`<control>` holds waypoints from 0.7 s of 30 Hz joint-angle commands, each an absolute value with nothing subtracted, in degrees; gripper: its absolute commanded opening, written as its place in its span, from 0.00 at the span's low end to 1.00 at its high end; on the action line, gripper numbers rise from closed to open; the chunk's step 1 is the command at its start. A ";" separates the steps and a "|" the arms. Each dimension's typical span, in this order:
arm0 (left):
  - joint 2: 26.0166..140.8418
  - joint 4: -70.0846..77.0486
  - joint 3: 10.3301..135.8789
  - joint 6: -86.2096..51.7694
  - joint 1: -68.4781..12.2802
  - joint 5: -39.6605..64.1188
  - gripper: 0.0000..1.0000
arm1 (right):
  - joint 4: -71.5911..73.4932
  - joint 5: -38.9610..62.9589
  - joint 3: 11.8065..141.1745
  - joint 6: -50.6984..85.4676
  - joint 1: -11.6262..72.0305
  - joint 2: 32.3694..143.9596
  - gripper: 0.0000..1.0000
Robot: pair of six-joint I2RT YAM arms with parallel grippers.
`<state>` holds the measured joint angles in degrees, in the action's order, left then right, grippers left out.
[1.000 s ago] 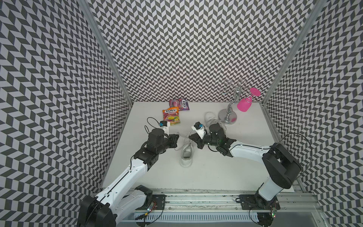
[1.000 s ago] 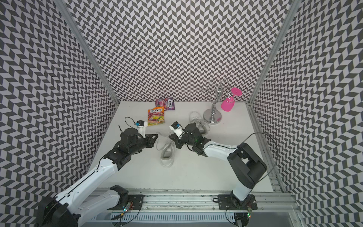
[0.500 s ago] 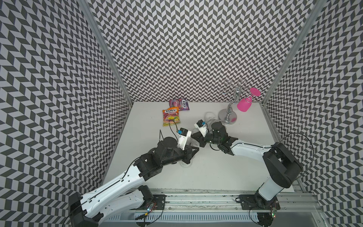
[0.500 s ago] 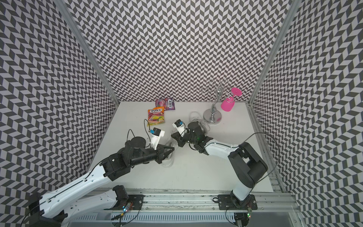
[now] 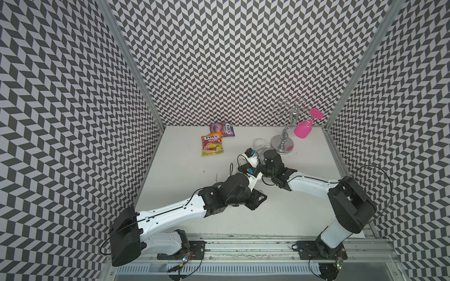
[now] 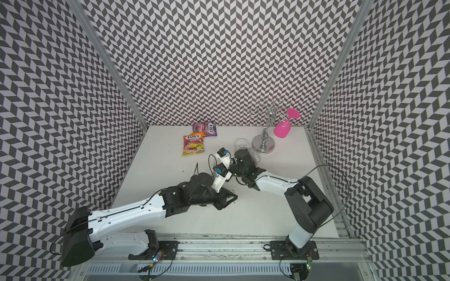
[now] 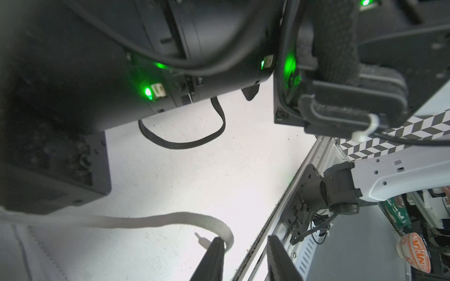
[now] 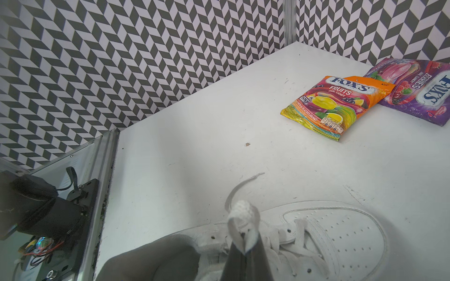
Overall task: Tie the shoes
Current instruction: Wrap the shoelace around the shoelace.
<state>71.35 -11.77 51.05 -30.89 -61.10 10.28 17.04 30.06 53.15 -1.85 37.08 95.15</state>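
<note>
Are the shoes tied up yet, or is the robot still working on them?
Not yet. No finished bow shows. The right gripper pinches a folded lace above one shoe. The left gripper is open, the other lace draped on one finger. The knot is left, and the second shoe.

- I count two candy bags (image 5: pixel 211 145) far left on the table.
- One silver stand (image 5: pixel 282 146) far right, one pink glass (image 5: pixel 302 129) hanging on it.
- Shoes: one white sneaker (image 8: pixel 341 233) clearly, a second (image 5: pixel 259 143) partly hidden.
- Two arms.
</note>
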 commanded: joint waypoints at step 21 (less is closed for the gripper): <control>73.04 -23.83 66.60 -13.10 -61.61 17.44 0.58 | 18.30 31.38 53.96 -5.62 36.74 93.98 0.00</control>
<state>72.01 -17.96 64.36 -17.82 -61.17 16.38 16.69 31.14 53.15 -4.58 36.93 95.15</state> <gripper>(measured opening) 0.587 0.043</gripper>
